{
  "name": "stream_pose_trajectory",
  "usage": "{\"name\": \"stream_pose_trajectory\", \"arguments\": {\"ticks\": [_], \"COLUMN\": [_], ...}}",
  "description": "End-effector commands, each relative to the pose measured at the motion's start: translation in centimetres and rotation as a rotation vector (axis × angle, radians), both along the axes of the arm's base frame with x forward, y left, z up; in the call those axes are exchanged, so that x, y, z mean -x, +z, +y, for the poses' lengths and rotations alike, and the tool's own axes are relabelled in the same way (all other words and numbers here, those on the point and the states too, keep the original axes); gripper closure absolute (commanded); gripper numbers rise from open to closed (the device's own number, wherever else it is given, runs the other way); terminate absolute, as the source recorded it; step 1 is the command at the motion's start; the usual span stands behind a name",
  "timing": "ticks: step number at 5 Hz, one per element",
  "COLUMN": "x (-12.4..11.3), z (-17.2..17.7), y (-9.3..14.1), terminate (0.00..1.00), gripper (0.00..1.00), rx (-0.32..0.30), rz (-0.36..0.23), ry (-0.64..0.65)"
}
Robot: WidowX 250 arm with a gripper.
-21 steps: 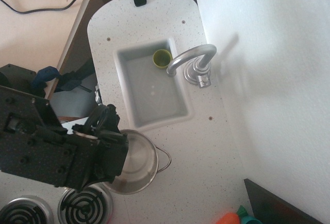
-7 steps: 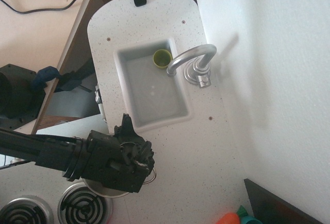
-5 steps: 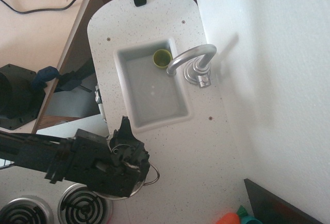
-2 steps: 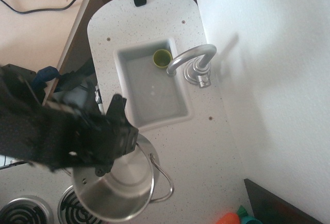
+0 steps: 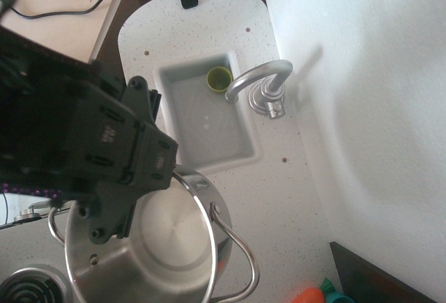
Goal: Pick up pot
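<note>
Showing: speckled white desk (image 5: 279, 198) with rounded end, looking matte and hard.
Sink: lying as pale rectangular basin (image 5: 240, 155) with rounded corners, sunk into the desk.
Cup: sitting small, round, yellow-green (image 5: 219, 78) in the sink's far corner, under the curved brushed-metal faucet (image 5: 259, 80).
Pot: filling lower left, round shiny steel (image 5: 178, 244), pale brushed inside, thin looped wire handle arching on the right; appearing large and close to the camera, overlapping the desk below the sink.
Hand: looming black and blocky (image 5: 122, 171) over the pot's left rim; fingers hidden, so grip impossible to tell.
Changing: pot looking much larger and nearer than 0.4 s ago, now spreading toward the bottom edge.
</note>
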State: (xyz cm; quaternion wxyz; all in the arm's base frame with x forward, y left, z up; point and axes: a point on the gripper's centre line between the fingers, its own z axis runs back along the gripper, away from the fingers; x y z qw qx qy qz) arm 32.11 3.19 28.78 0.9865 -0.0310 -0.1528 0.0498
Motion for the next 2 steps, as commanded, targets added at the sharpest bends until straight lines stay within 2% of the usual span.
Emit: {"name": "stream_pose_trajectory", "arguments": {"ticks": [1, 2], "x": [-0.14, 0.15], "z": [-1.24, -1.7], "y": [1.1, 1.17], "terminate": [0.0, 1.0], "gripper": [0.0, 0.0], "rx": [-0.033, -0.033], "rz": [-0.042, -0.038], "ry": [-0.028, -0.038]}}
